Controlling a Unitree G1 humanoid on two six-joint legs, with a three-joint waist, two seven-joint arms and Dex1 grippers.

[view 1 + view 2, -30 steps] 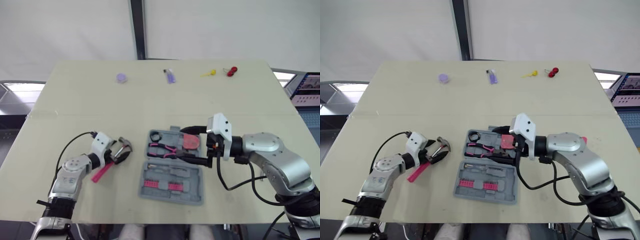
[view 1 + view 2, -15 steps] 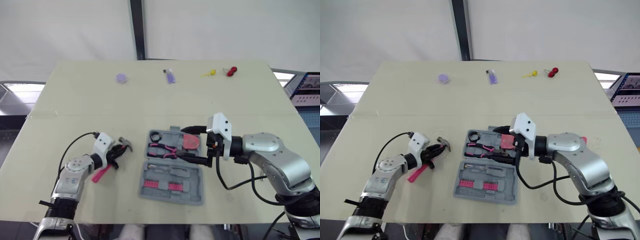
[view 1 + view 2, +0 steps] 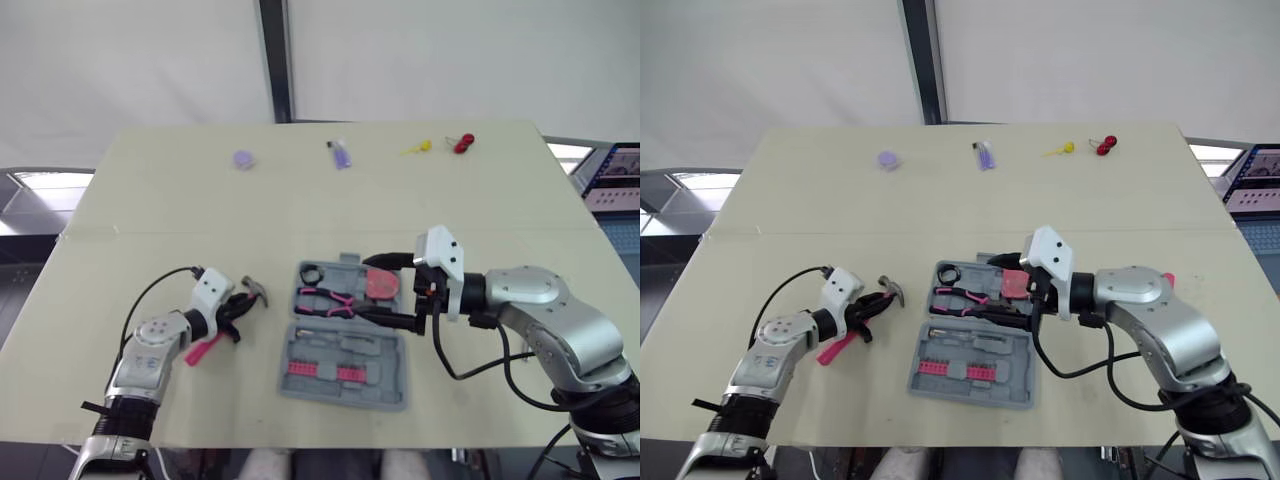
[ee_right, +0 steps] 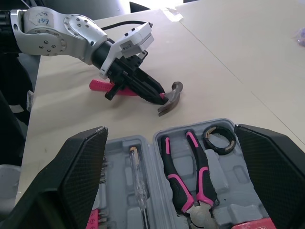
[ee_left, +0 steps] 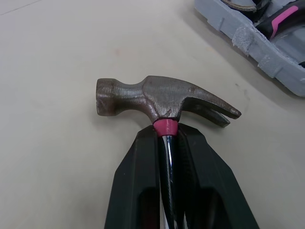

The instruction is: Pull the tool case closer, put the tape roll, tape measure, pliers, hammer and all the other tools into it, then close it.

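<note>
A hammer [image 5: 162, 100] with a steel head and pink handle [image 3: 203, 347] lies on the table left of the tool case. My left gripper [image 3: 238, 305] is shut on its shaft just below the head, one black finger [image 5: 143, 162] on each side. The grey tool case [image 3: 350, 345] lies open in the middle of the table. In it are pink-handled pliers [image 4: 183, 176], a black tape roll [image 4: 219, 137], a red tape measure [image 3: 381, 285] and a row of pink bits. My right gripper [image 3: 387, 290] stands open over the case's right half, holding nothing.
Along the table's far edge lie a small purple cap [image 3: 242, 157], a purple stick-like item [image 3: 340, 153], a yellow piece [image 3: 417, 147] and a red piece [image 3: 461, 143]. A screen [image 3: 615, 175] stands beyond the right edge.
My left gripper has gone from open around the hammer's neck to shut on it, and the arm has shifted slightly right. The right arm and case have not moved.
</note>
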